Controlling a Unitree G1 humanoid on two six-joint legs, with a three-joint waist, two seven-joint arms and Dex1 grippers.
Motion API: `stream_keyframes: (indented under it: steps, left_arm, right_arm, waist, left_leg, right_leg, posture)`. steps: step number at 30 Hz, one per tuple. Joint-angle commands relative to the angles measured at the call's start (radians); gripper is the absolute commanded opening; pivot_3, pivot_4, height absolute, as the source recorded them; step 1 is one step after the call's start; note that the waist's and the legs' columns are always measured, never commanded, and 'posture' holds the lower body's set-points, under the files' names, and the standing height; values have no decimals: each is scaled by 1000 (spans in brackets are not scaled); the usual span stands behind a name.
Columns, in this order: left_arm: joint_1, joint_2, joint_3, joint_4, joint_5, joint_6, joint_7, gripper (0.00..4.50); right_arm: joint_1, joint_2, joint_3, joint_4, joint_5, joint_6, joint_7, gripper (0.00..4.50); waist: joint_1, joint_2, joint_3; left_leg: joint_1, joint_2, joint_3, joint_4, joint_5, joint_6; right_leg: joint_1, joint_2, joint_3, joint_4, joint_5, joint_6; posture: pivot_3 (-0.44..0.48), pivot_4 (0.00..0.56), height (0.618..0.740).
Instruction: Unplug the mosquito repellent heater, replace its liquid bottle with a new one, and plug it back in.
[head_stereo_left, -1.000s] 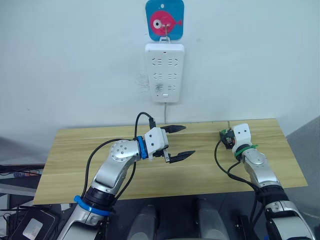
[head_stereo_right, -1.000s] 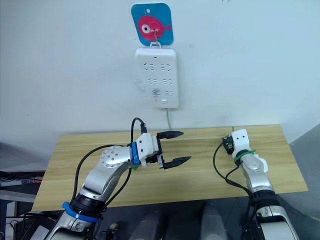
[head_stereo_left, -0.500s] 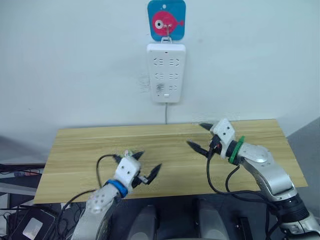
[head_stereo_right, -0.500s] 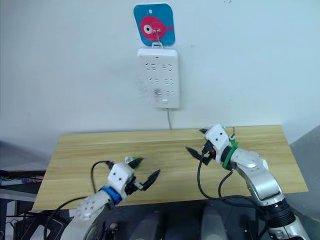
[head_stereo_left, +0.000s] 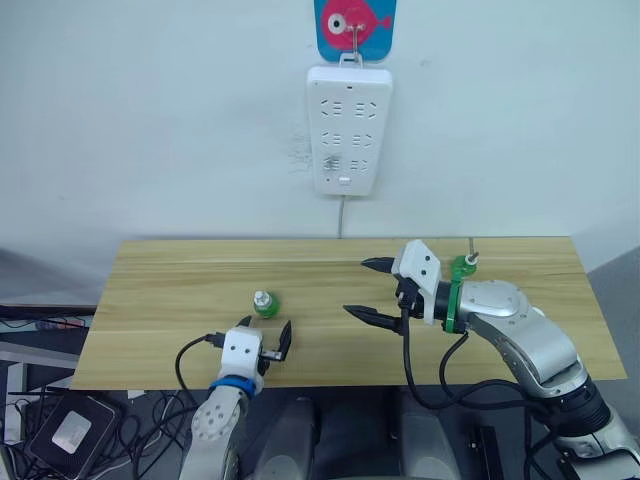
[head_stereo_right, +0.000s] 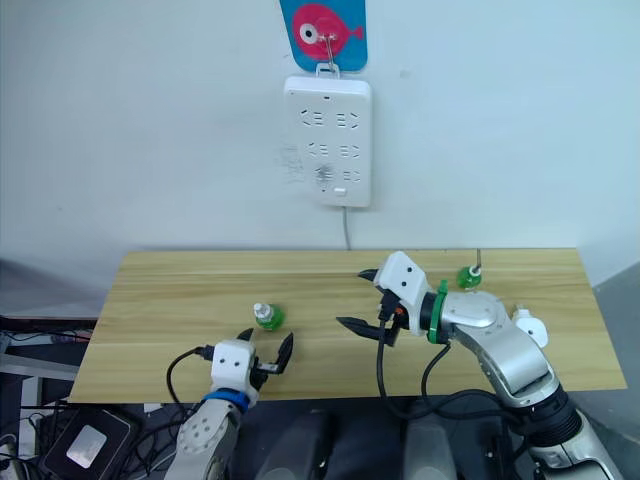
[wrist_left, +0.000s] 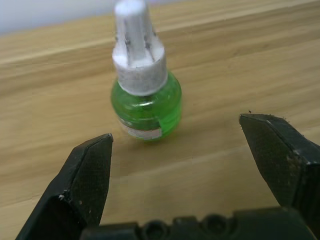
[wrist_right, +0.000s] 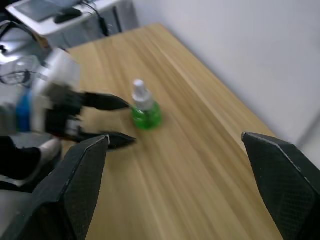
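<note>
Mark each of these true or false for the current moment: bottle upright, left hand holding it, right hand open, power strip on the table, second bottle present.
1. The green bottle stands upright on the table. True.
2. The left hand grips that bottle. False: it is open, short of it.
3. The right hand is open. True.
4. The power strip lies on the table. False: it hangs on the wall.
5. A second green bottle stands behind the right arm. True.

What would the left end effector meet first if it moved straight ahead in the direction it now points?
Most likely the green liquid bottle, standing upright on the table directly ahead of the open left end effector. The wood between them looks free, though the exact gap is hard to judge.
</note>
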Motion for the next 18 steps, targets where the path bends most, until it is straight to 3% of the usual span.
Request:
stream_keyframes:
  steps: [1,14,18]
  left_arm:
    - [-47,-10,34,102,-4,-84,27,4500]
    - [-155,-4,36,299,21,-217,29,4500]
    - [-178,-1,43,336,22,-239,35,3636]
  right_arm:
    - [-46,12,-3,-84,60,66,10,4454]
    - [-124,11,18,-105,139,113,79,4454]
    - [-128,23,22,-71,114,87,63,4500]
  waist:
    - [-1,0,6]
    - [-1,-1,21]
    - [-1,-1,21]
  left_leg:
    - [0,0,0,0,0,0]
    - [0,0,0,0,0,0]
    - [0,0,0,-1,0,0]
  right_leg:
    - [0,0,0,0,0,0]
    - [-1,0,-1,0,0,0]
    - [-1,0,-1,0,0,0]
  posture:
    - [97,398,740]
    - [94,404,740]
    - [100,404,740]
